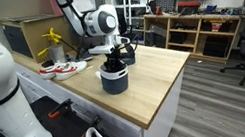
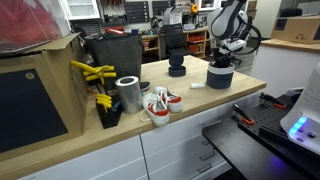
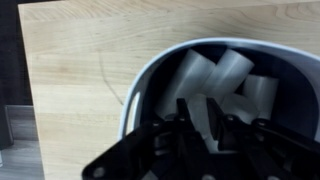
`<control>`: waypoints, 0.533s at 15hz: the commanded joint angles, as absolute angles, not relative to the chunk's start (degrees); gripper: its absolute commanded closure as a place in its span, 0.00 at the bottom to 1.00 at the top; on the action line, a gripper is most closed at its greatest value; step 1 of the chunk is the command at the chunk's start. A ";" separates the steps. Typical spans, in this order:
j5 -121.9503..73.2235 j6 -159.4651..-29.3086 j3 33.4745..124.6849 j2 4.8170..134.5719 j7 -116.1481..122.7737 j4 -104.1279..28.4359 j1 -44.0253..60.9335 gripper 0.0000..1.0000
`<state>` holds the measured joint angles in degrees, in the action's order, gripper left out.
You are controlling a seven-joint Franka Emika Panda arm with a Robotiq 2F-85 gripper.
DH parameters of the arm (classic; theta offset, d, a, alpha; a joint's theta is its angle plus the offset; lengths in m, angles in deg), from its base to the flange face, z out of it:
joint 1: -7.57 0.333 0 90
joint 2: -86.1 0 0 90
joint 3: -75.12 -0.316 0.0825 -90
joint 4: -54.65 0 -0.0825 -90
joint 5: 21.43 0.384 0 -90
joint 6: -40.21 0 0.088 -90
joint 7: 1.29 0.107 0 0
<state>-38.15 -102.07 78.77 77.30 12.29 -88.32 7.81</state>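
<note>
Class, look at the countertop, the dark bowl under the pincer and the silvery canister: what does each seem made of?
The countertop looks like light matte wood: grain lines show. The dark bowl is likely plastic, smooth, with a soft sheen at its rim. The silvery canister is probably metal: it reflects brightly.

The bowl (image 3: 133,88) ran off the wrist view's bottom and right edges, and the gripper (image 3: 205,125) there was a dark blur. In both exterior views the bowl's wall hid its fingertips, leaving the grip unreadable.
</note>
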 commanded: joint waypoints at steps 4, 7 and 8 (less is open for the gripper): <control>-25.36 -94.98 77.28 84.94 2.46 -86.87 6.94 0.94; -23.14 -91.75 77.07 87.43 0.37 -86.06 7.22 0.94; -22.71 -90.94 77.00 88.15 -0.13 -85.88 7.24 0.94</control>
